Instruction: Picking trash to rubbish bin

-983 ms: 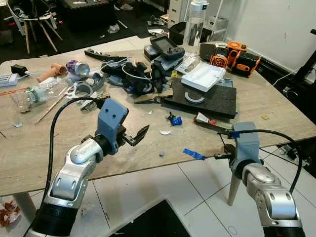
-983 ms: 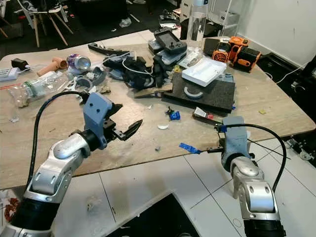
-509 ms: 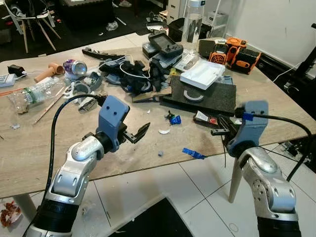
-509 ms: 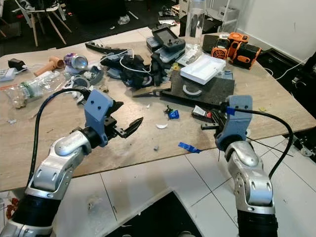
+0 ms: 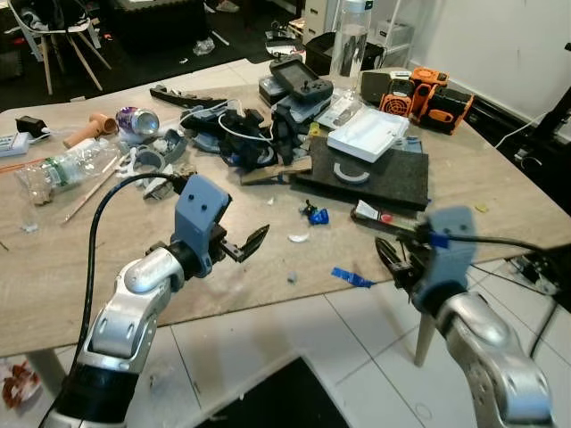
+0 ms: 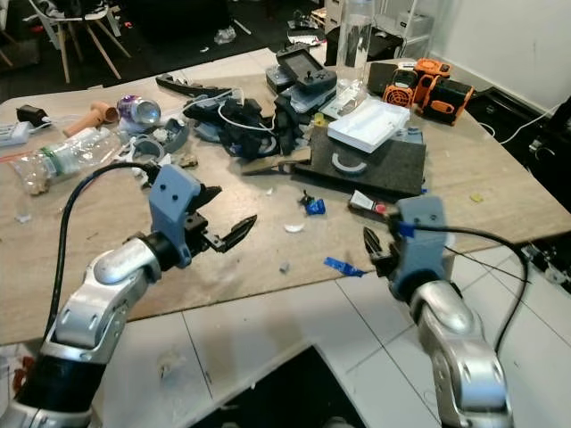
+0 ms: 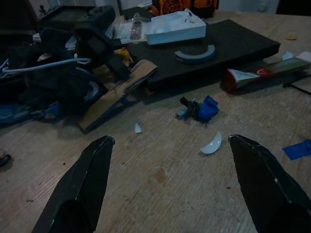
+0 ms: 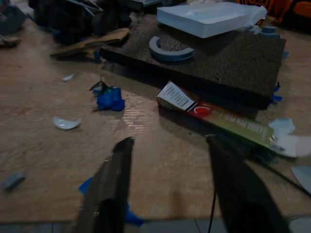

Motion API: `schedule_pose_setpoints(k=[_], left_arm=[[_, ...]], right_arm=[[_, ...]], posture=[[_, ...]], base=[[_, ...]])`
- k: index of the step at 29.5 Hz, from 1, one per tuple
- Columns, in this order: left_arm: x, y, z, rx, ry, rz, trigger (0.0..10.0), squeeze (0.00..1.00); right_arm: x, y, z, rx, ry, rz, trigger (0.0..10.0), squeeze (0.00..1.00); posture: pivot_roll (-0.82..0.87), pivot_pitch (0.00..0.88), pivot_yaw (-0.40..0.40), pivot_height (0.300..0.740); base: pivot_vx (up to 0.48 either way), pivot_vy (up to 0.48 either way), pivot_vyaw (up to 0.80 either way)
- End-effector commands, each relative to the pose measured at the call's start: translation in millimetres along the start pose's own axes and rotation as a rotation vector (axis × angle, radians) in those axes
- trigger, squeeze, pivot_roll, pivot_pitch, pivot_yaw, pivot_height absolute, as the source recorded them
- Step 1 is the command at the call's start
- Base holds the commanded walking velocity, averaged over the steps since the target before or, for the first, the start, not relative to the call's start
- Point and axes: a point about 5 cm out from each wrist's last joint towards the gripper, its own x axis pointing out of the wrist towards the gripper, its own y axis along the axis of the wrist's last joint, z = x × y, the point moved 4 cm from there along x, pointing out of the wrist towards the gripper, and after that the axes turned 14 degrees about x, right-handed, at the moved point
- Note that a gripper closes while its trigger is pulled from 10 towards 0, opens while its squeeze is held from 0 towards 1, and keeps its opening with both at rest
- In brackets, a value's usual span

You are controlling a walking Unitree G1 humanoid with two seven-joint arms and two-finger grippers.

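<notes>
Both hands open, empty, over near table edge.
Left hand [image 5: 243, 245] spread above table [image 5: 53, 267]; right hand [image 5: 399, 259] parted at edge. Trash between them: white shard [image 5: 298, 238], blue scrap [image 5: 317, 216], blue tape [image 5: 351, 278], wrapper [image 8: 214, 114].

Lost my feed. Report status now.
Left gripper open, empty above the table. Right gripper open, empty at the table's near edge, before the printed wrapper. Blue tape strip lies loose. Nothing blocks.
</notes>
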Motion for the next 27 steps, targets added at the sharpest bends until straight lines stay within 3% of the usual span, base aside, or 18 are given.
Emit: schedule_pose_setpoints(k=[1, 8, 12, 13, 14, 15, 27], left_arm=[[-3.5, -3, 1.2, 0.003, -0.019, -0.013, 10.0, 0.0], [-3.3, -2, 3.0, 0.002, -0.029, -0.009, 10.0, 0.0], [-2.3, -1, 7.8, 0.006, -0.048, -0.006, 10.0, 0.0], [-1.9, -1, 9.2, 0.008, -0.054, -0.006, 10.0, 0.0], [-1.6, -1, 10.0, 0.009, -0.058, -0.007, 10.0, 0.0], [-1.5, -2, 12.5, 0.013, -0.074, -0.009, 10.0, 0.0], [-11.5, 11, 48.9, 0.027, -0.312, 0.065, 10.0, 0.0]], right_arm=[[-11.3, 1, -2.5, 0.018, 0.0, 0.022, 10.0, 1.0], [-22.5, -12, -0.2, -0.015, -0.025, -0.024, 10.0, 1.0], [-29.0, -33, 13.5, -0.047, -0.107, -0.127, 10.0, 1.0], [-28.3, -38, 15.8, -0.042, -0.116, -0.152, 10.0, 0.55], [-27.6, -41, 16.6, -0.037, -0.118, -0.164, 10.0, 0.55], [-26.1, -45, 17.9, -0.024, -0.121, -0.184, 10.0, 0.0], [-10.4, -71, 28.9, -0.024, -0.128, -0.288, 10.0, 0.0]], posture=[[-0.01, 0.154, 0.052, 0.74], [-0.01, 0.151, 0.05, 0.74], [-0.01, 0.146, 0.05, 0.74], [-0.01, 0.146, 0.05, 0.74], [-0.01, 0.146, 0.05, 0.74], [-0.01, 0.14, 0.053, 0.74], [-0.01, 0.146, 0.048, 0.74]], base=[[0.0, 0.0, 0.0], [0.0, 0.0, 0.0], [0.0, 0.0, 0.0], [0.0, 0.0, 0.0], [0.0, 0.0, 0.0], [0.0, 0.0, 0.0], [0.0, 0.0, 0.0]])
